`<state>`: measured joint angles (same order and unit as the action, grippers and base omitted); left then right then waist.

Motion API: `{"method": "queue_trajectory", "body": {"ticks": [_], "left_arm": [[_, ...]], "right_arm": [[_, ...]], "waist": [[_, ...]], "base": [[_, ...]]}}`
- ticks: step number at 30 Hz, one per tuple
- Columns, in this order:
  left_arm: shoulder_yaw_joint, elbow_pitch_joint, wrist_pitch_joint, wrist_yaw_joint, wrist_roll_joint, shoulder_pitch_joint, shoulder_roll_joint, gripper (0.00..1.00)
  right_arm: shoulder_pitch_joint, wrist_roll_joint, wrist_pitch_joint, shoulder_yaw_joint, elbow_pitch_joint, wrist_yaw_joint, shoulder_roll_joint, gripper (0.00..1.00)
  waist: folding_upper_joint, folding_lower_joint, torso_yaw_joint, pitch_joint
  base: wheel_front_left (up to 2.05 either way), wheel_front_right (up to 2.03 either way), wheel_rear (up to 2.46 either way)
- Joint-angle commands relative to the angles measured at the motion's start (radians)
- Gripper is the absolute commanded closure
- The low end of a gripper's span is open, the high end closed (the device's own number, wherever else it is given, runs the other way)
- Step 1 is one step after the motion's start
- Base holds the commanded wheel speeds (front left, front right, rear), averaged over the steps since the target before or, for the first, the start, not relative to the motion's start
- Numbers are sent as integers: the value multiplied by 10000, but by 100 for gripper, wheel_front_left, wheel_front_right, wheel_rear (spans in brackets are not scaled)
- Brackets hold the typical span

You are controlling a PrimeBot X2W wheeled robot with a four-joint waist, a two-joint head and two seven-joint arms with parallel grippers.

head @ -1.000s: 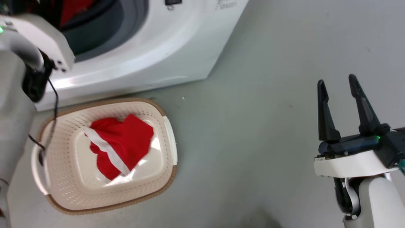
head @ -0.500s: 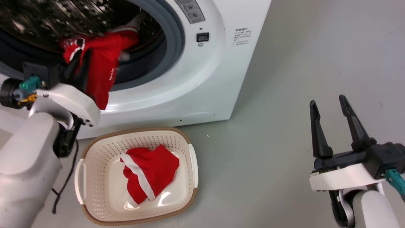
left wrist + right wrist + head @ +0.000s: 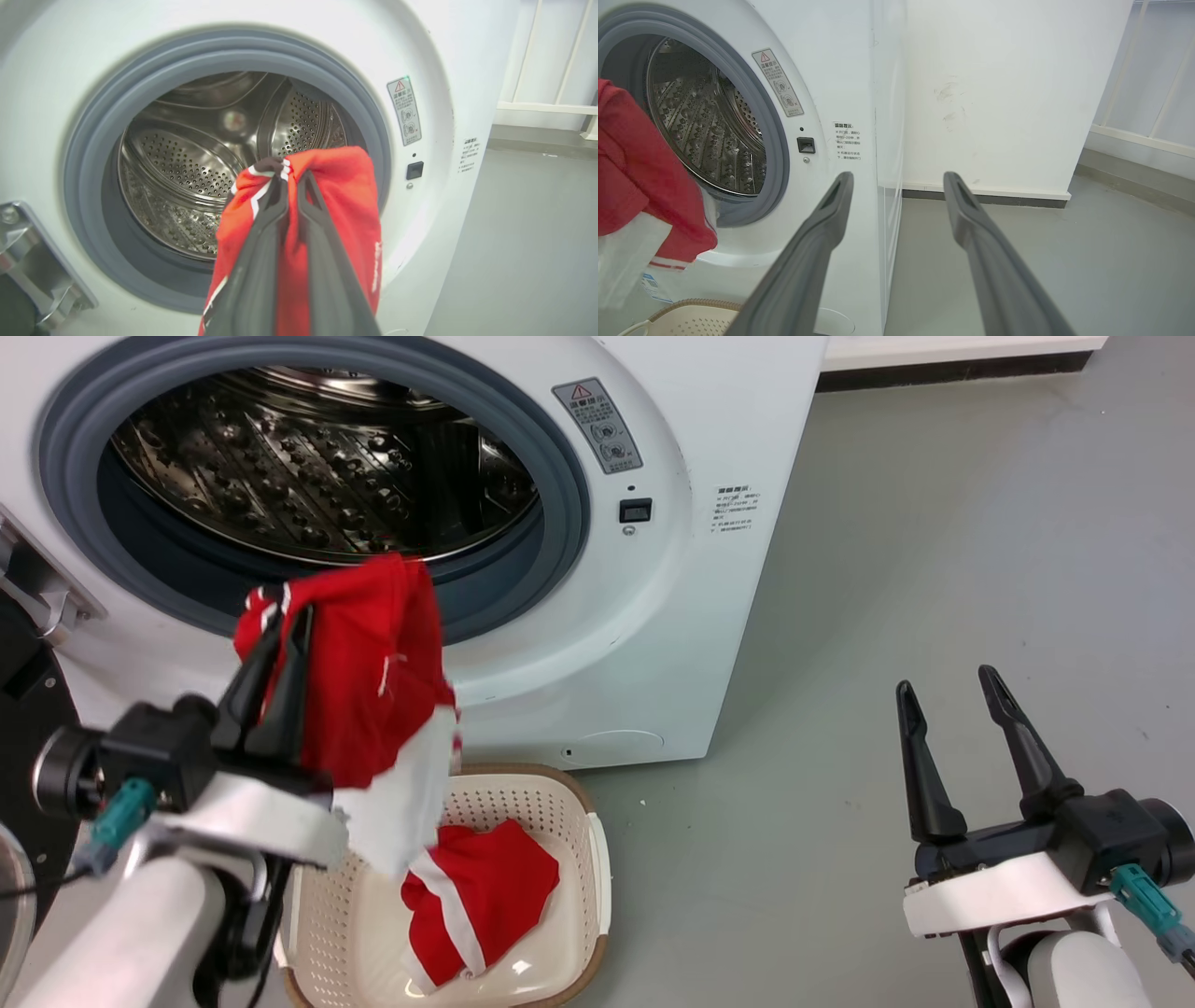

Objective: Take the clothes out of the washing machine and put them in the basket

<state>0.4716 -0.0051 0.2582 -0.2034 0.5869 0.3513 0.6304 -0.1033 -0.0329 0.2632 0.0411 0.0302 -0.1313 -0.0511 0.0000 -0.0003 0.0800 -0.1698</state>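
My left gripper (image 3: 285,616) is shut on a red garment (image 3: 373,681) with a white panel. It hangs in front of the washing machine (image 3: 653,616), outside the grey-rimmed porthole (image 3: 560,504) and above the left part of the basket (image 3: 588,821). In the left wrist view the fingers (image 3: 261,233) pinch the red garment (image 3: 345,196) before the steel drum (image 3: 187,163), where no cloth shows. A second red garment with a white stripe (image 3: 485,896) lies inside the basket. My right gripper (image 3: 943,681) stands open over bare floor at the right, holding nothing.
The black-framed door (image 3: 23,709) hangs open at the far left, its hinge bracket (image 3: 32,261) beside the porthole. Grey floor (image 3: 934,523) stretches to the right of the machine. A white wall with a dark skirting (image 3: 985,196) stands behind.
The head camera has tilted up, so the whole porthole shows. My left gripper has drawn the red garment out of the drum; it now hangs over the basket. The right gripper stays open.
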Motion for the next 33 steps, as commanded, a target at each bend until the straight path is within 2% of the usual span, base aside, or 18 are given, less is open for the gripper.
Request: {"method": "queue_trajectory", "body": {"ticks": [1, 5, 10, 14, 23, 33], "left_arm": [[-40, -242, -8, -119, 65, -316, 76, 100], [138, -714, -172, -328, 215, -1009, 27, 100], [677, -69, -381, -144, 250, -1403, -226, 100], [1109, 1204, -493, 250, 249, -1107, -516, 100], [1529, 4483, -421, 1519, 391, 393, -1331, 100], [1747, 7936, -160, 2255, -141, 2410, -1659, 100]], "right_arm": [[-42, -46, 24, -21, -65, 10, 16, 0], [-96, -100, 24, -146, -133, 10, 17, 0], [-226, -95, 24, -174, -177, 10, 16, 0], [-399, -53, 24, -176, -245, 10, 17, 0], [-1015, 59, 24, -57, -748, 11, 16, 0], [-1493, -63, 24, -171, -1384, 11, 17, 0]], "waist": [[0, 3, 28, -71], [0, 3, 19, -325], [0, 3, 30, -745], [0, 3, 98, -1238], [0, 3, 455, -2956], [0, 3, 1033, -4780]], "base": [[0, 0, 0], [0, 0, 0], [0, 0, 0], [0, 0, 0], [0, 0, 0], [0, 0, 0]]}}
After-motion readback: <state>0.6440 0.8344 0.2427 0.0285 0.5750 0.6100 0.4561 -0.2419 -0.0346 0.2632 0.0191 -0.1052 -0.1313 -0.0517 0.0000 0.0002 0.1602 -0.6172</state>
